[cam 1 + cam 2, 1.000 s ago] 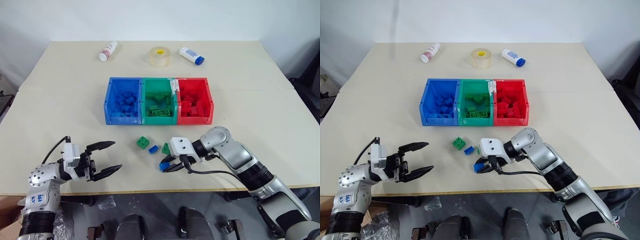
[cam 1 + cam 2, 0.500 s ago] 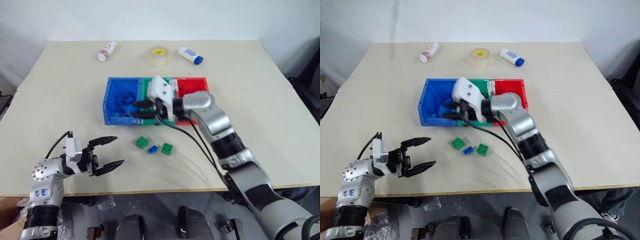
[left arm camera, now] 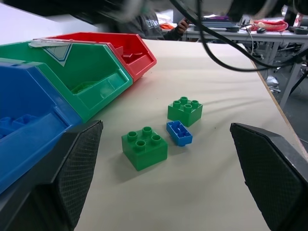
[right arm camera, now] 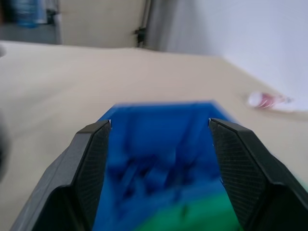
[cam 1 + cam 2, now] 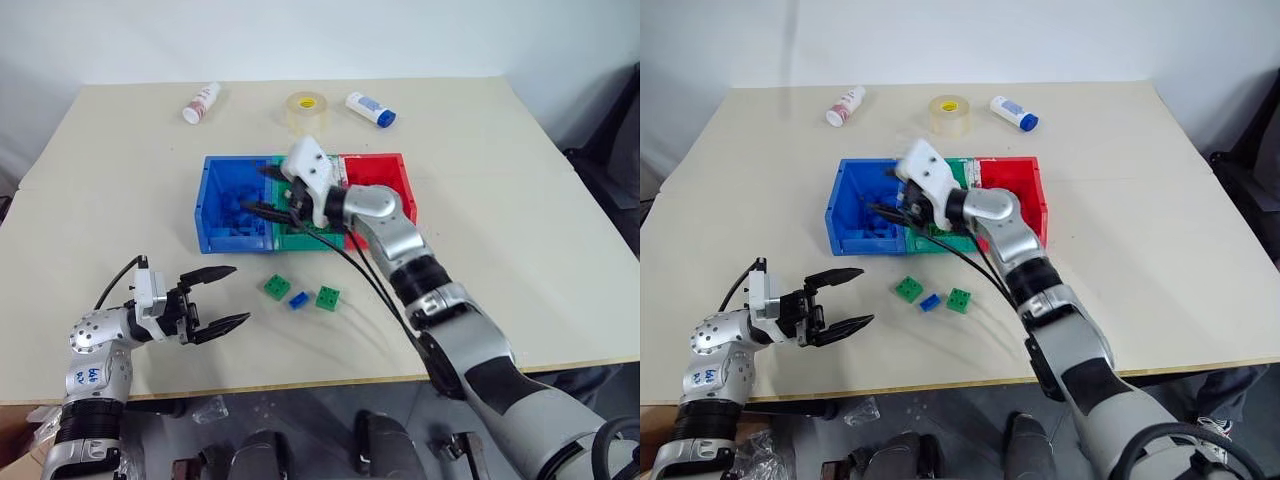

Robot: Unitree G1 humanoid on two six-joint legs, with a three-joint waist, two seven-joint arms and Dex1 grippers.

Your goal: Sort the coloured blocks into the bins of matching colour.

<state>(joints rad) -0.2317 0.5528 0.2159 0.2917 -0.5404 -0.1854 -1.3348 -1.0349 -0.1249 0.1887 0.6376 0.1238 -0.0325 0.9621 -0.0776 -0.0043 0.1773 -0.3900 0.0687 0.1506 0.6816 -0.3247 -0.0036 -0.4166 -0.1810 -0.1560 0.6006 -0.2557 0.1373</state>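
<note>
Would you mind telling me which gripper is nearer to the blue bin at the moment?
The right. The right gripper hangs open over the blue bin, fingers pointing across it. The left gripper waits open near the table's front edge, well short of the bins.

Robotics lab or office test room

A plain beige table (image 5: 520,200) stands against a bare white wall (image 5: 320,40); the left wrist view shows cluttered desks (image 3: 250,26) behind, and a seated person (image 3: 156,26), with black cables (image 3: 226,43) trailing across.
</note>
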